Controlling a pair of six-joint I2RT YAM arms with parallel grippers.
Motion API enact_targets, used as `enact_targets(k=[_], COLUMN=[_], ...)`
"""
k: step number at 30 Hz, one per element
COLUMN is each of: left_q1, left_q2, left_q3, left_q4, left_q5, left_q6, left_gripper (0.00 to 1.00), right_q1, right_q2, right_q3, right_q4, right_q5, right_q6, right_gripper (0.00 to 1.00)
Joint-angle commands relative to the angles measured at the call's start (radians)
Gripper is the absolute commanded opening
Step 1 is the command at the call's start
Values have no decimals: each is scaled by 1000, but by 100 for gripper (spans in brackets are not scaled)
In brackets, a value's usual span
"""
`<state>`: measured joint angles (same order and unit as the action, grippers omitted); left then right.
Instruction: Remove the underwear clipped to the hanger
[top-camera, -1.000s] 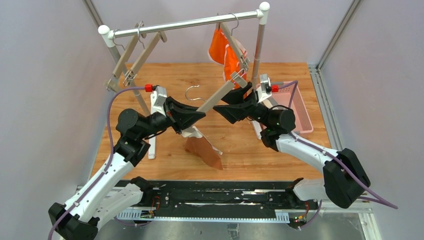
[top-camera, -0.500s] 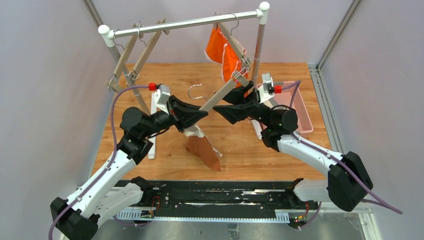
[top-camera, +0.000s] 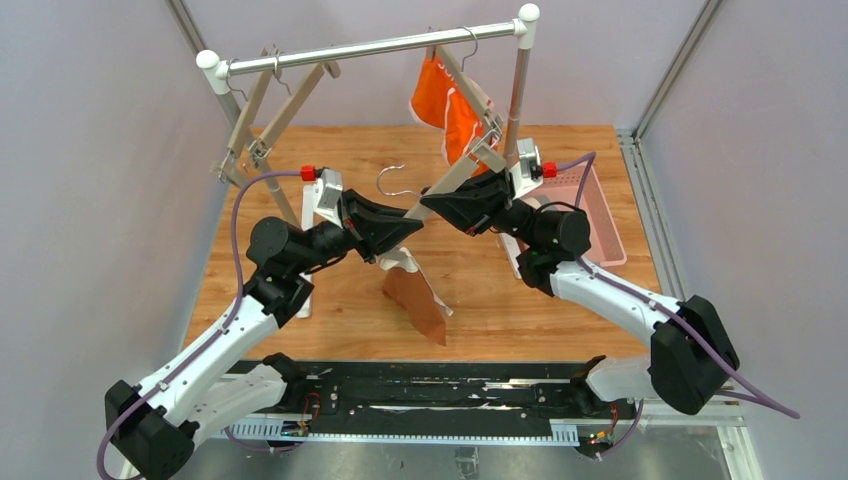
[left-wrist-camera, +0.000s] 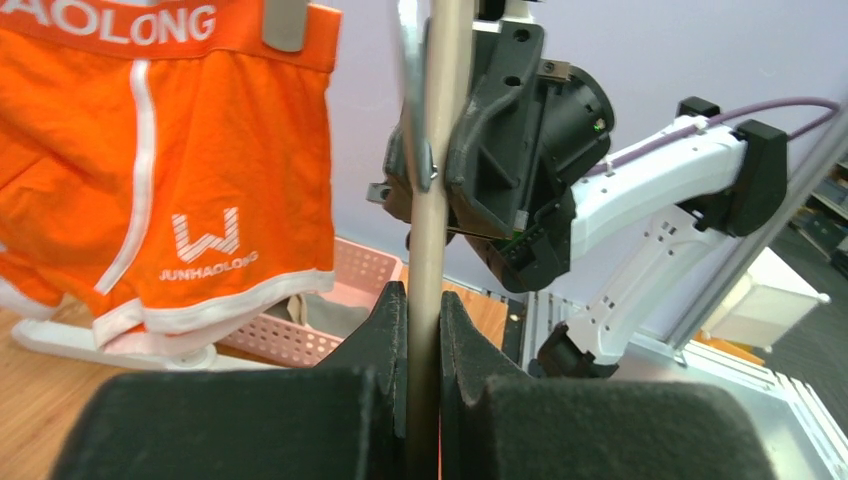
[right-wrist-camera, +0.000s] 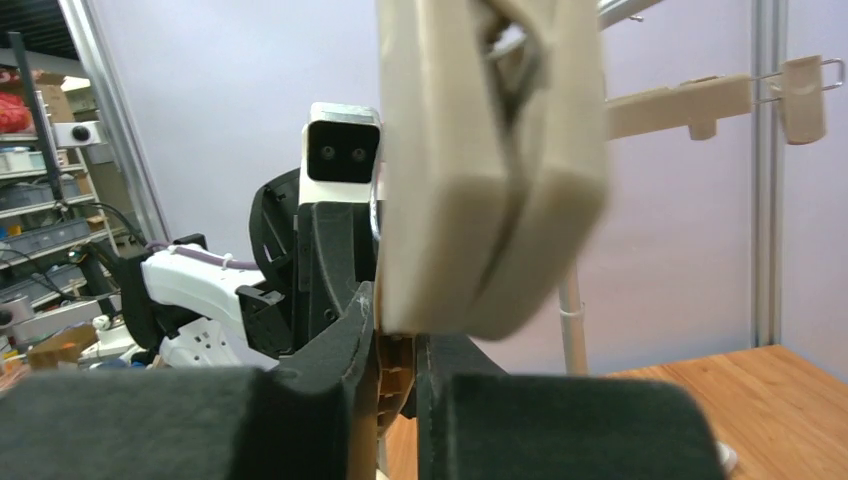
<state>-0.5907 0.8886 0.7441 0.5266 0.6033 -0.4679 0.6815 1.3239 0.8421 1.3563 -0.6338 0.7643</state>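
— So, where has it got to?

— Take the bench (top-camera: 570, 315) first. The clothes rack (top-camera: 370, 45) stands on it, and the orange underwear (top-camera: 445, 105) hangs clipped up near the right post. The rust-brown underwear (top-camera: 415, 300) dangles low in the middle, from the bottom end of the hanger (top-camera: 455, 178) that both arms have hold of.

— Both gripping?

— The left pincer (top-camera: 410, 225) is clamped tight on the hanger's bar. The right pincer (top-camera: 430, 203) is drawn narrow on the bar near the hook, and something rust-coloured shows between its fingers (right-wrist-camera: 330, 350).

— What's the trick, then?

— I'd say squeeze the cloth's clip squarely until it gapes. The right one should steady the bar, and the cloth should be let drop free, not tugged. A skewed pinch could slip off or twist the hanger.

— And then?

— Probably into the pink basket (top-camera: 605, 215) on the right.

— Any writing?

— On the orange pair, yes. "AOLONG" runs along the waistband with its start cut off, and there's a white W over "JUNHAOLONG" on the leg.
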Motion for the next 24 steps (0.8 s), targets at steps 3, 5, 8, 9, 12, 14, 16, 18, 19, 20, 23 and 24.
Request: enact_targets(k=[3,5,8,9,12,14,16,18,19,20,23,24], left_q1=[-31,-31,-31,-31,-31,-31,-31,-31,-31,-31,-31,-31], left_q2=[17,12,-4,-9,-29,-42,-61,-81,-93,-105,-147,-161], left_q3=[-13,-22,-45,-54,-78,-89,-97,-103,-105,-108,-112,-114], left_q4=[2,3,3,3,3,3,3,-21,-41,-65,-142,-161], left_q5=[29,22,-11,-23,-43,-43,-43,-48,-53,-61,-95,-102], left_q6=[-6,-8,-11,-13,-13,-5,5,32,50,71,132,147], left_gripper=[0,5,15,19,37,45,53,60,63,65,69,70], right_q1=[23,24,24,23,23,24,24,25,24,24,24,24], right_q2=[-3,-18,-45,-51,-60,-68,-74,-79,-83,-86,-105,-110], right_q3=[48,31,6,7,5,0,-5,-6,-5,-2,2,2], right_q4=[-8,6,15,12,25,29,24,20,16,9,-10,-14], right_q5=[-27,-11,13,8,-2,-1,12,14,14,13,9,7], right_q6=[-44,-52,-60,-59,-44,-42,-41,-40,-39,-40,-46,-48], right_gripper=[1,0,1,1,1,1,1,1,1,1,1,1])
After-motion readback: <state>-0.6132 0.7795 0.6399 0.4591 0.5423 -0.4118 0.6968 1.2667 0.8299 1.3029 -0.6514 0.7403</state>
